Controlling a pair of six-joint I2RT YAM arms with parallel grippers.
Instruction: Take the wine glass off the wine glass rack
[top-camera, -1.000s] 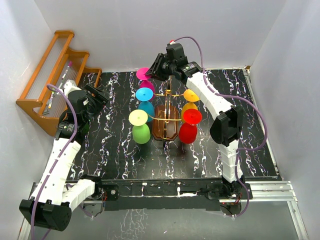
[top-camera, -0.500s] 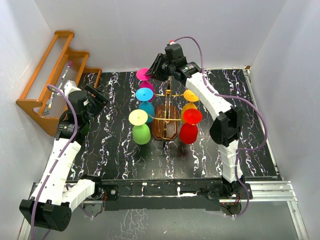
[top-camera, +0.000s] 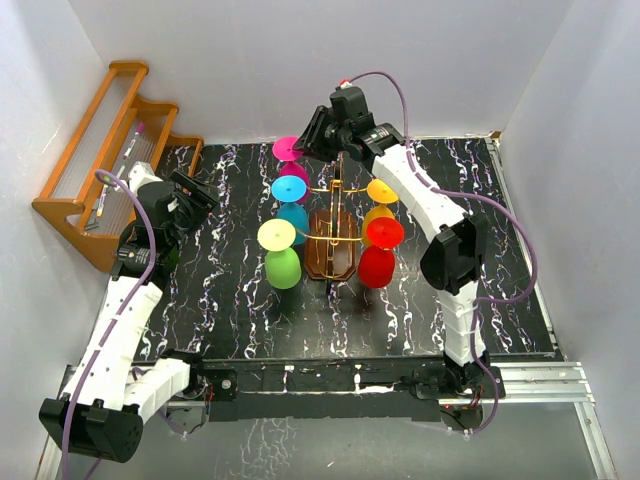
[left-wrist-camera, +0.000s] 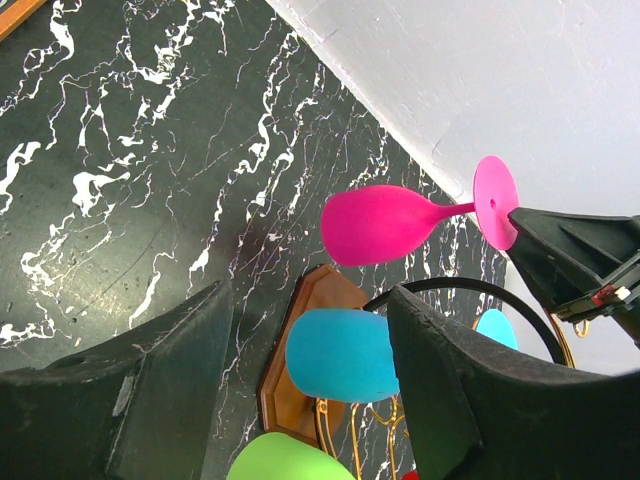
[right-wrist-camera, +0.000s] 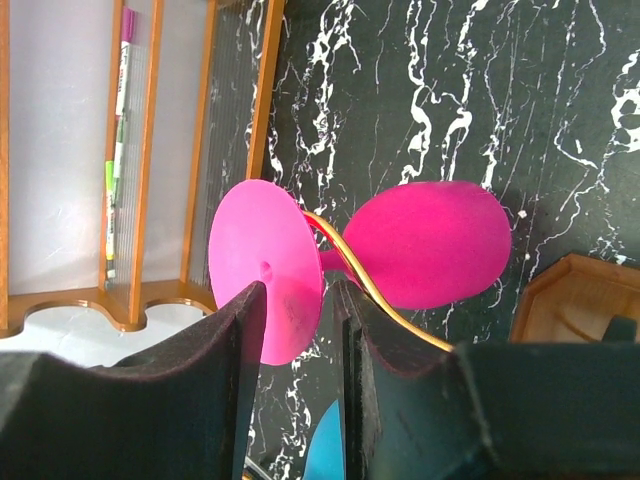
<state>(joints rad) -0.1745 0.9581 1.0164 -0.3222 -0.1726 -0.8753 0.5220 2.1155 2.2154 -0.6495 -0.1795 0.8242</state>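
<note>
The right gripper (right-wrist-camera: 298, 292) stands at a narrow gap astride the lower rim of the pink wine glass's (right-wrist-camera: 430, 245) foot. I cannot tell whether it is pinching, but the foot is probably chosen because it juts clear of the wire. The glass hangs bowl-down at the far left of the wine glass rack (top-camera: 330, 255), its stem cradled in a gold scroll arm (right-wrist-camera: 352, 272), so it likely has to slide outward. The left gripper (top-camera: 195, 192) hangs wide and empty, well apart.
</note>
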